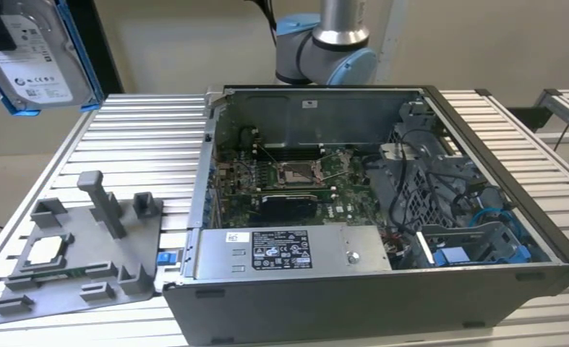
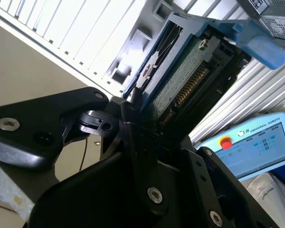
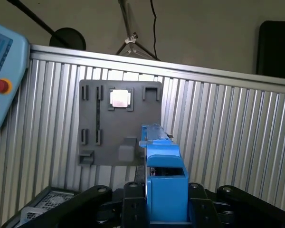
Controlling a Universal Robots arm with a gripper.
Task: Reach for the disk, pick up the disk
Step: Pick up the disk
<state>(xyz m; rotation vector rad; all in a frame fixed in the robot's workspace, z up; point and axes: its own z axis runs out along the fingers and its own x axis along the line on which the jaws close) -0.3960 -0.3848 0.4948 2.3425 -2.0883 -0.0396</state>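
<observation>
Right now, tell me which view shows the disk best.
The exterior view: the disk shows its labelled face. The second wrist view shows its circuit-board side; the first wrist view, its blue edge.

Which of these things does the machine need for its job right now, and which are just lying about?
Part of the job:
- disk, held up in the air
- claw, clamped on the disk's flat faces

Just lying about:
- open computer case
- grey tray
- small chip on that tray
- slatted table under it all
</observation>
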